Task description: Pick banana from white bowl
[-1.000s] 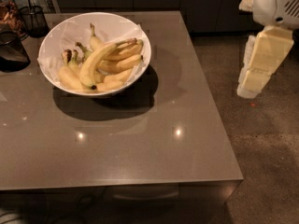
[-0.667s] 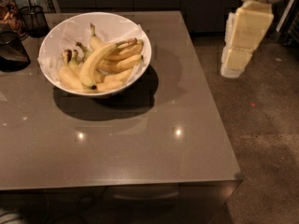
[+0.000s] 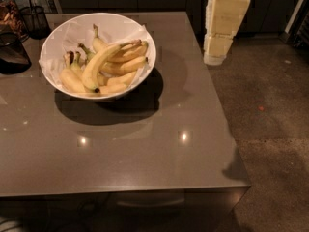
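The white bowl (image 3: pixel 67 29), wide and lined with crumpled white paper, stands on the far left part of the grey table (image 3: pixel 145 144). In it lies the banana (image 3: pixel 96 64), long and strongly curved, on top of a bunch of shorter bananas (image 3: pixel 123 62). My gripper (image 3: pixel 216 52) hangs at the top right, above the table's right edge, well to the right of the bowl and higher than it. It holds nothing that I can see.
A dark wire-mesh cup (image 3: pixel 35 18) and a dark container (image 3: pixel 12 52) stand at the far left of the table. To the right of the table is brown speckled floor (image 3: pixel 270 129). Dark cabinets run along the back.
The gripper has moved left, from over the floor at the right to above the table's right edge. The bowl and bananas have not moved.
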You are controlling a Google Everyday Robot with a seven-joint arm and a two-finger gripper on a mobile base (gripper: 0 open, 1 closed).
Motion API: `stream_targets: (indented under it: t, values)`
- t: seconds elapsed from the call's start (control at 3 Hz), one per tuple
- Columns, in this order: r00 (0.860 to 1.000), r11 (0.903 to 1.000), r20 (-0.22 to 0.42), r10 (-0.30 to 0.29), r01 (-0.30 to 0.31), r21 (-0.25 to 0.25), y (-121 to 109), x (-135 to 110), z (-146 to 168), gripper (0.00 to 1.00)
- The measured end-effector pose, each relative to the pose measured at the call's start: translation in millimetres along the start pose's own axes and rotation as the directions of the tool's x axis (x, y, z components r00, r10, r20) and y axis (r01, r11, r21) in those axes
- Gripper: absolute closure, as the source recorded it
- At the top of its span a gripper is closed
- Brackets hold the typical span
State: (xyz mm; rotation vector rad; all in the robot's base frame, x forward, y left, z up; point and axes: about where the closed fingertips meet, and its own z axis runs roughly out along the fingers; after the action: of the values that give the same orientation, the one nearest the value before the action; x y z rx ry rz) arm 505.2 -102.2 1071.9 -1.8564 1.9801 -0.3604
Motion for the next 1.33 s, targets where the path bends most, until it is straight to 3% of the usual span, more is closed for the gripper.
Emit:
stream_targets:
  t: [0.33, 0.67, 1.0, 1.33]
  values:
    - [0.998, 0.9983, 0.005, -0.059, 0.059, 0.008, -14.5, -23.8, 14.2, 0.00]
    - [0.985, 0.9850, -0.012, -0.172, 0.172, -0.016, -29.4, -58.5, 45.7, 0.00]
    - [0.957, 0.9560, -0.024, -0.289, 0.287, -0.060, -37.4, -86.5, 80.2, 0.00]
    - [0.918, 0.9160, -0.028, -0.396, 0.392, -0.084, -42.6, -113.7, 105.5, 0.00]
